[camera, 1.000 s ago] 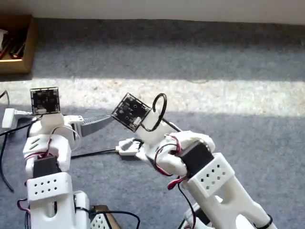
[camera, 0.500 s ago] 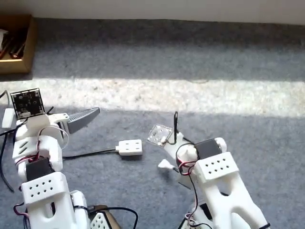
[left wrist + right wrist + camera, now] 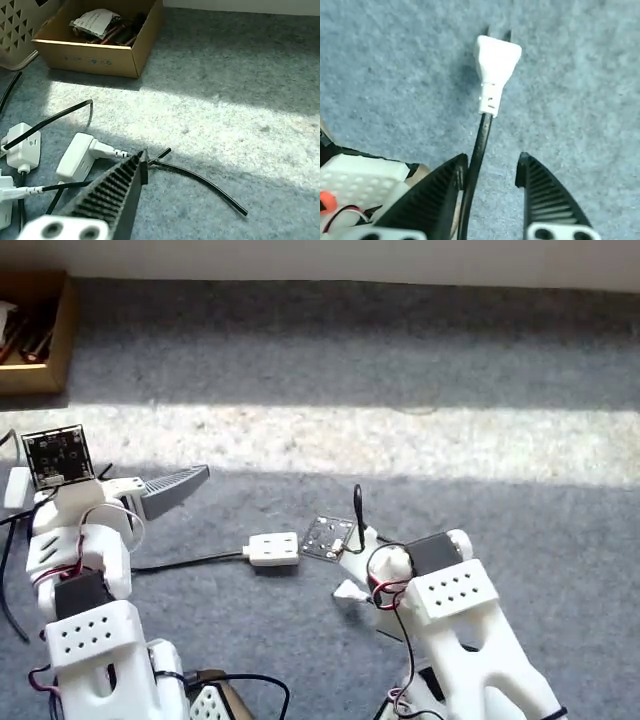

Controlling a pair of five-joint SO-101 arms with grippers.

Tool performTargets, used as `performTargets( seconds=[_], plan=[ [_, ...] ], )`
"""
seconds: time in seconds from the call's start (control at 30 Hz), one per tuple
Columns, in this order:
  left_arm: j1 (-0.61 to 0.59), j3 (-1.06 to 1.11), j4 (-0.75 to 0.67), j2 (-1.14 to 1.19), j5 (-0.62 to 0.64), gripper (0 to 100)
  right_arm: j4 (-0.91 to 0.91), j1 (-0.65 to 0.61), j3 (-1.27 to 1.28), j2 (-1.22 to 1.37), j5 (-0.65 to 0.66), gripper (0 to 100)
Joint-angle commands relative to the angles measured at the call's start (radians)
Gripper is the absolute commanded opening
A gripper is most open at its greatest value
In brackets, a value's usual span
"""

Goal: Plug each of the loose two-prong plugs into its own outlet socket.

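A white two-prong plug (image 3: 496, 62) lies on the grey carpet, prongs pointing away from my right gripper (image 3: 492, 157). Its black cable (image 3: 479, 145) runs back between the open fingers, close beside one finger (image 3: 437, 197). In the high view the right arm (image 3: 445, 590) is bent low over the carpet, just right of a white outlet socket (image 3: 273, 548) with a black lead. My left gripper (image 3: 178, 486) hovers wide open, left of that socket and above it. Under the left gripper (image 3: 141, 159) lie white outlet blocks (image 3: 76, 156) (image 3: 22, 146) with black cords.
A cardboard box (image 3: 95, 52) of small items stands on the carpet beyond the outlet blocks, with a pale lattice basket (image 3: 17, 25) beside it. The same cardboard box sits at the high view's far left. A sunlit band of carpet (image 3: 420, 440) crosses the middle.
The right arm has drawn back from above the socket and dropped low, its wrist now tilted down over the carpet. The left arm swung a little left, then held still.
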Motion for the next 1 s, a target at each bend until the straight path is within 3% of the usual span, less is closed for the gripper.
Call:
performTargets(
  seconds=[0.0,0.37,0.97],
  plan=[
    [-0.002,-0.035,-0.012,-0.010,0.005,67,-0.015,-0.012,-0.004,-0.015,0.009,17.5],
    [0.025,-0.039,0.025,-0.010,0.005,67,-0.171,-0.039,0.157,-0.015,0.014,17.6],
    [0.036,-0.035,0.025,-0.010,0.005,67,-0.255,-0.101,0.091,-0.012,0.011,17.7]
  ],
)
